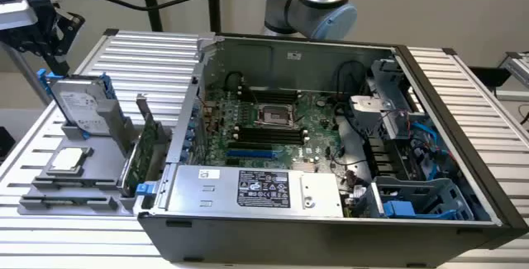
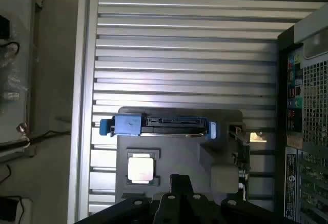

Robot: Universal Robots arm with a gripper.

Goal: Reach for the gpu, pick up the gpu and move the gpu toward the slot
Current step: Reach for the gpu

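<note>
Black gripper (image 1: pixel 46 39) hovers above the grey plastic rack (image 1: pixel 49 189), clenched or released I can't tell; thin green circuit-board gpu (image 1: pixel 147 144) stands upright there, top edge free for grasping.

Gpu (image 1: pixel 145 148): thin green card, standing on edge in grey holder (image 1: pixel 83 189).

Clearance: narrow sideways, open above.
Gpu (image 1: pixel 147 148) flanked by hard drive (image 1: pixel 83 103) and computer case (image 1: pixel 314 238) wall; overhead is free.
</note>
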